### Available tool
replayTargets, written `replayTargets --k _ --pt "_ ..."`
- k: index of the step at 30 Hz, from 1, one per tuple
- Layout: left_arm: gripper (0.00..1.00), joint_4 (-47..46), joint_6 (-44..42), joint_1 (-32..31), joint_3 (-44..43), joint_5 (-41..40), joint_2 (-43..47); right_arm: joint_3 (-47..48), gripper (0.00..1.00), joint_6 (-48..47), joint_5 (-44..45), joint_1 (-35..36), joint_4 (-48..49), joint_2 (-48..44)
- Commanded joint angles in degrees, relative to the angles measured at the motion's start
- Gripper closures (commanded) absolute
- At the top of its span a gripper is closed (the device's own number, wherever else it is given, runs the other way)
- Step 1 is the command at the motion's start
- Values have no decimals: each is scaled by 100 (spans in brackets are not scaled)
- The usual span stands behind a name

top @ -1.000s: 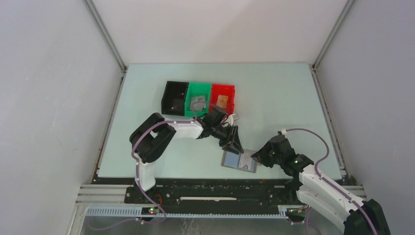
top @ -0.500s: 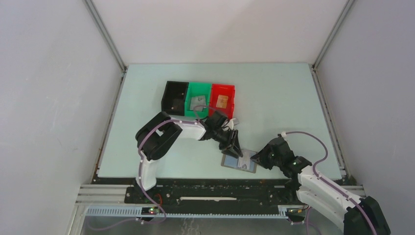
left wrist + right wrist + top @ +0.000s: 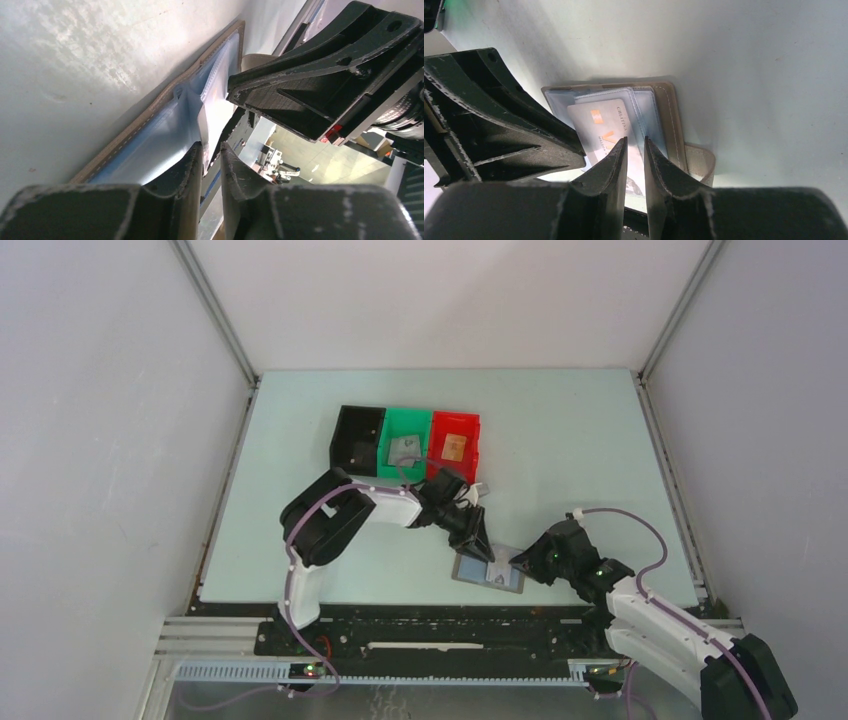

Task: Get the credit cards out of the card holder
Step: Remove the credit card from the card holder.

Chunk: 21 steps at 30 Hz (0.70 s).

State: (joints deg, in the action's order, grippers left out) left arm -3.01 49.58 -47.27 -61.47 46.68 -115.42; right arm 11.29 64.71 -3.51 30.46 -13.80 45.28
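Taupe stitched card holder (image 3: 674, 125), L pincer (image 3: 211, 150) nipping pale card (image 3: 601, 125), R pincer (image 3: 634, 145) grip unclear

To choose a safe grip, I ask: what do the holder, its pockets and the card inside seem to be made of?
Holder: taupe leather or imitation, matte, with a stitched edge.
Pockets: thin blue-grey plastic, probably; glossy and wrinkled.
Card: stiff pale plastic, probably; smooth, with orange print.

left arm (image 3: 385, 506): i see it reached further down toward me over the last second | left gripper (image 3: 483, 544): now at the far edge of the card holder (image 3: 500, 580), where it already was before | its jaws: drawn in to a narrow gap | right gripper (image 3: 520, 563): crept slightly left
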Motion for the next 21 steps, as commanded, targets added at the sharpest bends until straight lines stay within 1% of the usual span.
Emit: replayTargets --k 1,2,4,5,10,16,21 --pt "80 -211 73 -77 83 31 -105 -98 73 24 87 48 -88 70" --pt "87 -199 70 -77 71 26 -114 -107 73 25 95 48 -86 69" --pt "98 -165 20 -72 59 2 -94 -107 73 24 117 55 -116 71" --pt "99 -116 -33 -67 57 -19 -48 -113 72 24 119 53 -132 67" --pt "100 543 -517 205 71 -197 243 -195 72 71 133 21 -243 28" --pt "100 782 -828 663 353 -126 545 -360 73 108 52 -128 -219 -50" --pt "100 1003 -1021 790 421 -82 738 -388 73 80 14 -213 -221 -63"
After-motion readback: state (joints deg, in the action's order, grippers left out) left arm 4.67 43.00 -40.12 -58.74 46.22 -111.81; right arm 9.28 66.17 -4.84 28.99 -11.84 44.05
